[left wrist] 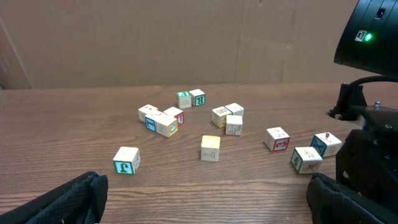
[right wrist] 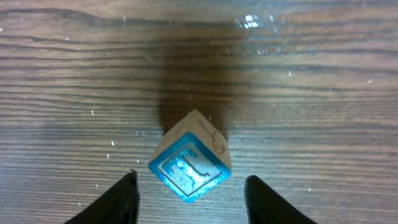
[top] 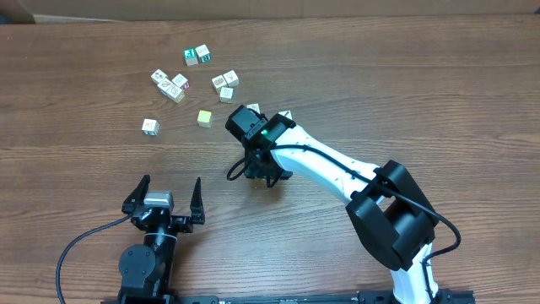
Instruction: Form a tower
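The left gripper (top: 170, 182) sits below and left of the yellow-green cube (top: 204, 117), jaws spread wide and holding nothing. Loose picture cubes (top: 175, 87) lie scattered above that cube. Below and right of it, the right gripper (top: 253, 175) hangs over a single cube, jaws parted either side of its blue-framed top, clear of both sides. There is no tower yet.

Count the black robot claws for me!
2. The left gripper sits open near the front of the wooden table; the right gripper hangs open over a small pale wooden cube with a blue face, mid-table.
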